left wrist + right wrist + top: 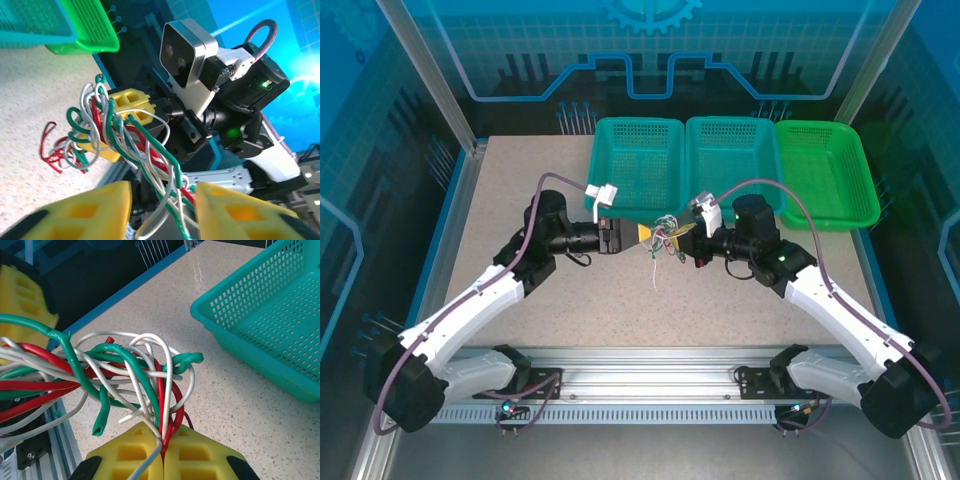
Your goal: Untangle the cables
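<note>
The cables (666, 240) are a tangle of thin red, white and green wires held above the table between both grippers. My right gripper (162, 442) is shut on several strands of the cables (127, 365), which fan out from its yellow fingertips. My left gripper (163, 202) stands open, with loops of the cables (127, 135) passing through the gap between its yellow fingers (85, 210) and clamped by neither. In the top view the left gripper (646, 234) and the right gripper (686, 234) face each other closely. One loose strand hangs down towards the table.
Two teal baskets (638, 165) (733, 160) and a green basket (825, 175) stand in a row at the back of the speckled table (520, 200). The nearer teal basket (270, 315) lies just behind the grippers. A metal rail (650, 385) runs along the near edge.
</note>
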Robot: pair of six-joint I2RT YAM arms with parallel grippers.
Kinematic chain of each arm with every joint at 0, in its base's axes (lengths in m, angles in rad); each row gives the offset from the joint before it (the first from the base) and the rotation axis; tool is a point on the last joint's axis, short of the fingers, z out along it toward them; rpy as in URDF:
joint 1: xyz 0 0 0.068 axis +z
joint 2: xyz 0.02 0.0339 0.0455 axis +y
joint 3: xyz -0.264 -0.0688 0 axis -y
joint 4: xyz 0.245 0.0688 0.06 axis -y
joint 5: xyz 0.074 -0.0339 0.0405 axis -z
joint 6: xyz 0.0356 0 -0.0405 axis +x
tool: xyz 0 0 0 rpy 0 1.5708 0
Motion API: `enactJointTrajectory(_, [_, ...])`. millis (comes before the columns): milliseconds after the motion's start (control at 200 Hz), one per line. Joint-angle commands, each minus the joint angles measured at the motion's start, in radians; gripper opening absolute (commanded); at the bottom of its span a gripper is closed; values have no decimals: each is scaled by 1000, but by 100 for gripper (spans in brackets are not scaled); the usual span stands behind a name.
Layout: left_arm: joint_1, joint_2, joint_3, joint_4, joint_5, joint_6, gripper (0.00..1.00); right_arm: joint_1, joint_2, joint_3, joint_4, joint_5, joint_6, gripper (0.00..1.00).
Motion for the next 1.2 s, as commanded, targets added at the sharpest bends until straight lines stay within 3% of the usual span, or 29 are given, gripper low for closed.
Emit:
enactJointTrajectory(0, [2, -1, -13, 55, 33, -11, 15, -10, 8, 23, 36, -20, 28, 0])
enactJointTrajectory(45, [2, -7, -7, 35, 14, 6, 0, -11, 12, 25, 28, -11, 27, 0])
enactJointTrajectory(150, [6, -42, 27, -80, -96, 75, 0, -15, 9, 16, -3, 68, 33, 0])
enactJointTrajectory(250, [45, -109, 55, -170, -224, 109, 0, -42, -19, -38, -59, 295, 59, 0])
enactJointTrajectory(365, [129, -179, 100, -283, -294, 124, 0, -130, -85, -125, -136, 526, 138, 1])
enactJointTrajectory(480, [147, -180, 145, -383, -280, 176, 0, -156, -117, -175, -179, 536, 95, 7])
enactJointTrajectory(600, [133, -143, 115, -369, -238, 156, 0, -133, -101, -215, -189, 481, 93, 10])
enactJointTrajectory(775, [-14, -54, 71, -435, -302, 287, 0, -44, -88, -258, -134, 415, 89, 4])
enactJointTrajectory(810, [-45, -31, 76, -466, -324, 327, 12, -38, -89, -261, -122, 383, 79, 5])
enactJointTrajectory(865, [-92, 9, 100, -521, -353, 401, 40, -24, -81, -252, -121, 352, 52, 5])
enactJointTrajectory(900, [-114, 37, 121, -558, -367, 454, 48, -11, -68, -239, -131, 339, 23, 5])
enactJointTrajectory(1065, [-127, 190, 220, -690, -367, 585, 73, 54, -7, -175, -171, 252, -129, 4])
enactJointTrajectory(1196, [-126, 315, 261, -656, -212, 539, 75, 91, 13, -138, -158, 249, -154, 3])
